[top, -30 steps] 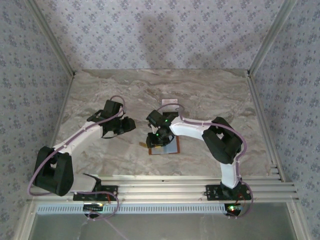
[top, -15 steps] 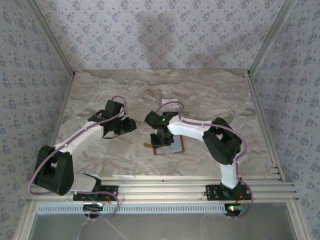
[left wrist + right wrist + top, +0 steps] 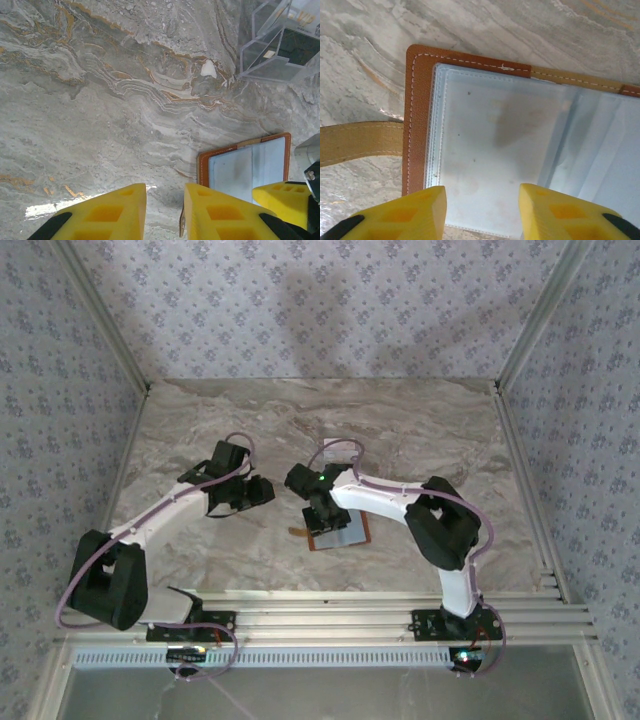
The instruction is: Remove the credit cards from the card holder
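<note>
The card holder (image 3: 490, 140) lies open and flat on the marble, tan leather round cloudy grey sleeves, its tab (image 3: 360, 144) sticking out to the left. My right gripper (image 3: 482, 192) hovers open just above its left panel with nothing between the fingers. Seen from above, the right gripper (image 3: 322, 520) overlaps the card holder (image 3: 345, 533). My left gripper (image 3: 165, 192) hangs over bare marble left of the card holder (image 3: 245, 170), open narrowly and empty; from above it (image 3: 262, 490) sits apart. A dark credit card (image 3: 300, 47) lies in the clear tray. Whether a card sits behind the sleeves I cannot tell.
The clear plastic tray (image 3: 265, 60) stands beyond the card holder. The right arm's yellow finger (image 3: 285, 200) shows at the left wrist view's lower right edge. Aluminium rails (image 3: 350, 620) run along the near edge, and patterned walls enclose the table.
The right gripper's jaws have spread wider and shifted slightly over the card holder, which now lies a little further right. The left arm has hardly moved.
</note>
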Controlling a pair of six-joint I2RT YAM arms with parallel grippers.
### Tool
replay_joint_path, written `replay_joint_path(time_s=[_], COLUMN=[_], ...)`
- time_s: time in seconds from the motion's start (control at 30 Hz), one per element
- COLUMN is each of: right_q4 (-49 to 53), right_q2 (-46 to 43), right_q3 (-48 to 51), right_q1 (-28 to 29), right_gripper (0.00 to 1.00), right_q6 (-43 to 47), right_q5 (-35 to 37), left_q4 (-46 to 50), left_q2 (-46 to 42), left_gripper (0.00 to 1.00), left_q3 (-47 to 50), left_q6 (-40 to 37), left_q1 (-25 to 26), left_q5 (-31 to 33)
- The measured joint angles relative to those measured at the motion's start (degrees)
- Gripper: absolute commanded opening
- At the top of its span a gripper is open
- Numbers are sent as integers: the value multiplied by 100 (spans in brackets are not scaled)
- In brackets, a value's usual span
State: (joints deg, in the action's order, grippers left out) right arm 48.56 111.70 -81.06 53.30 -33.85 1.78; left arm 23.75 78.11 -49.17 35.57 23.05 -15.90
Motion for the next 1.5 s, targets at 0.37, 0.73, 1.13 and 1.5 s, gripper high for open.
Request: replay_joint_path(time_s=[0.37, 0.73, 1.13, 1.5], right_q4=[160, 691, -570, -1508], right_q2=[282, 382, -61, -125], right_q3=[-92, -461, 164, 673], right_q1=[46, 214, -133, -415], right_gripper=[53, 54, 46, 46], right_q6=[22, -4, -46, -245], right_q5=[114, 610, -852, -1646], left_q4=[-2, 2, 0, 7], left_q2=[13, 44, 44, 201], left_gripper=[27, 27, 27, 28], left_q3=[-2, -2, -2, -2], left_q6=[0, -2, 2, 118], left_q1=[0, 0, 175, 695], left_q5=[0, 2, 2, 9])
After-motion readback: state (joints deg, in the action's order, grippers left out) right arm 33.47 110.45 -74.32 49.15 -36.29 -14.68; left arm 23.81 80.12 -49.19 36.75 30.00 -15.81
